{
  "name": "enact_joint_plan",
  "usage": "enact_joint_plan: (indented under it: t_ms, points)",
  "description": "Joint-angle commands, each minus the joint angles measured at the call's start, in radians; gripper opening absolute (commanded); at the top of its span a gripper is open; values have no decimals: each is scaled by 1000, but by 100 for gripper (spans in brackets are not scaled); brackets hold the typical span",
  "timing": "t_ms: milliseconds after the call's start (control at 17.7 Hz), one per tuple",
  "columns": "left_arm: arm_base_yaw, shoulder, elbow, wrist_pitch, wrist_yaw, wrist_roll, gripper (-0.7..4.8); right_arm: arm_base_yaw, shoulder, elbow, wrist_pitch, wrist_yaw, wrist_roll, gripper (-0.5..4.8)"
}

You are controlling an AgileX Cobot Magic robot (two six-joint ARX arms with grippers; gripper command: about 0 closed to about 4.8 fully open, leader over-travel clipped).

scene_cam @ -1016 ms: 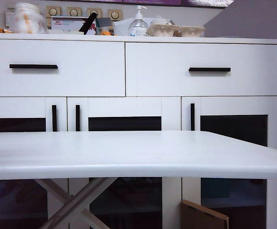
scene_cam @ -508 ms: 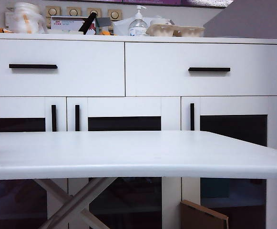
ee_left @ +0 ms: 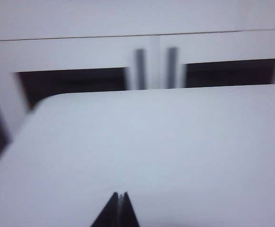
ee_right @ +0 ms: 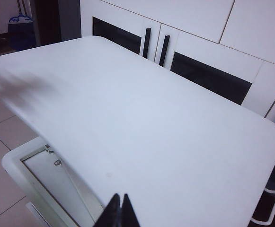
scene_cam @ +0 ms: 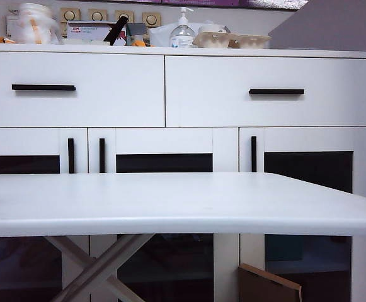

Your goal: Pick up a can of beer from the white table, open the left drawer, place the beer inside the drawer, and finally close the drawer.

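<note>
We see the left drawer (scene_cam: 72, 89) shut beyond both clenched claws, left claw (ee_left: 119, 196) and right claw (ee_right: 119, 197) over the bare surface (ee_right: 142, 137) (no can visible); task seems finished.

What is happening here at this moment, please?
Nothing is being handled right now. The left gripper and the right gripper are both shut and empty, each above the white table. No can of beer shows in any view. Behind the table, the left drawer of the cabinet is closed, its black handle untouched. Neither arm appears in the exterior view.
</note>
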State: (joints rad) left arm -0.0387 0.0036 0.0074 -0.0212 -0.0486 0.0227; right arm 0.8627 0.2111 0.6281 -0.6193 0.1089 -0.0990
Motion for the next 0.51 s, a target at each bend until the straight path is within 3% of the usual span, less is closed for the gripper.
enact_joint_plan:
  t_ms: [56, 508]
  points:
    - [1, 1, 2, 4, 29, 7, -6, 2, -1, 3, 17, -3, 1, -5]
    - [3, 1, 2, -11, 46, 3, -5, 2, -1, 3, 17, -3, 1, -5]
